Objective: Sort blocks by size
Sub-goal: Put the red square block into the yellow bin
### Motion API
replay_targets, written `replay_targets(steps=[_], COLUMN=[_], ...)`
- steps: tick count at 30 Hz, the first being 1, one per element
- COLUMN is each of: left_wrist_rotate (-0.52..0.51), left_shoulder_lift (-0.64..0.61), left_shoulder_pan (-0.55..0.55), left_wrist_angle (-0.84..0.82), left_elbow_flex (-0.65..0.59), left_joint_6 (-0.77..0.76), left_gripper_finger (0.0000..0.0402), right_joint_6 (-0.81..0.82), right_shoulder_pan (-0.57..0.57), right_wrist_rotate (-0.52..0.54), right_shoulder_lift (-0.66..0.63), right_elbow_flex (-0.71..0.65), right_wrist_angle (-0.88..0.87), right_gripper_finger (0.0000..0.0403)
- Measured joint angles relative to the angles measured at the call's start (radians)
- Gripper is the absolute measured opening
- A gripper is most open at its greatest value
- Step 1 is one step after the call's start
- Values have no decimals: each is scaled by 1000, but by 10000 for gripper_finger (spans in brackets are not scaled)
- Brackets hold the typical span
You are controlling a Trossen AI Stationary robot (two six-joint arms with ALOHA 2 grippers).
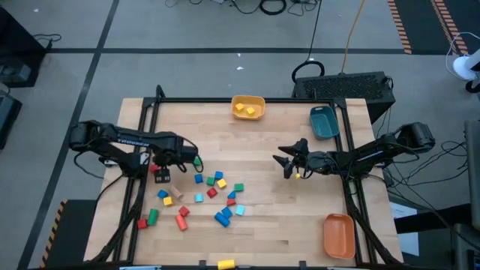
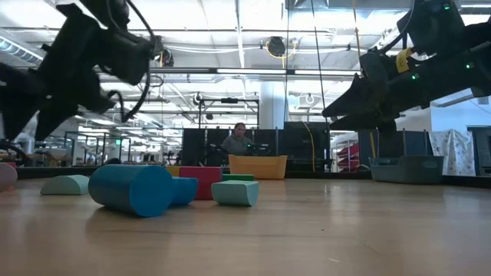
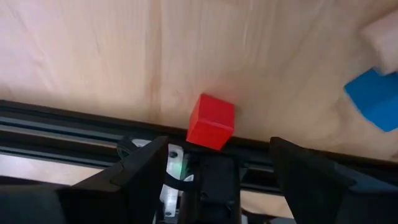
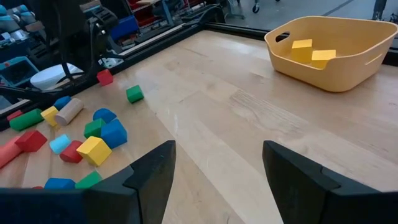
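Observation:
Several small coloured blocks (image 1: 202, 195) lie loose on the wooden table's left half; they also show in the right wrist view (image 4: 81, 134). A red cube (image 3: 211, 121) sits on the table by the black frame rail, apart from the heap. My left gripper (image 3: 217, 144) is open above it, one finger on either side, touching nothing; the high view shows the gripper (image 1: 159, 171) over the cube (image 1: 154, 169). A green cube (image 1: 196, 161) lies just to its right. My right gripper (image 1: 289, 161) is open and empty above the table's middle right, as its wrist view (image 4: 217, 174) shows.
A yellow bin (image 1: 248, 106) holding two yellow blocks stands at the far edge, a teal bin (image 1: 324, 122) at the far right, and an orange bin (image 1: 338, 234) at the near right. One yellow block (image 1: 226, 264) lies at the near edge. A person sits beyond the table (image 2: 239, 138).

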Motion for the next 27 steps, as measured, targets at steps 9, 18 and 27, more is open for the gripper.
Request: replay_targets(steps=[9, 18, 27], left_wrist_rotate=[-22, -21, -52], left_shoulder_lift=[1, 88, 224], left_shoulder_pan=[-33, -85, -101], left_wrist_angle=[8, 57, 53], left_elbow_flex=[-11, -34, -61], left_joint_6=[-8, -103, -103], left_gripper_finger=[281, 281, 281], right_joint_6=[-3, -20, -26], right_shoulder_pan=[0, 23, 31], right_wrist_rotate=[0, 11, 29], right_shoulder_lift=[0, 0, 0], right_elbow_flex=[0, 0, 0], right_wrist_angle=[-2, -18, -19], right_gripper_finger=[228, 228, 228])
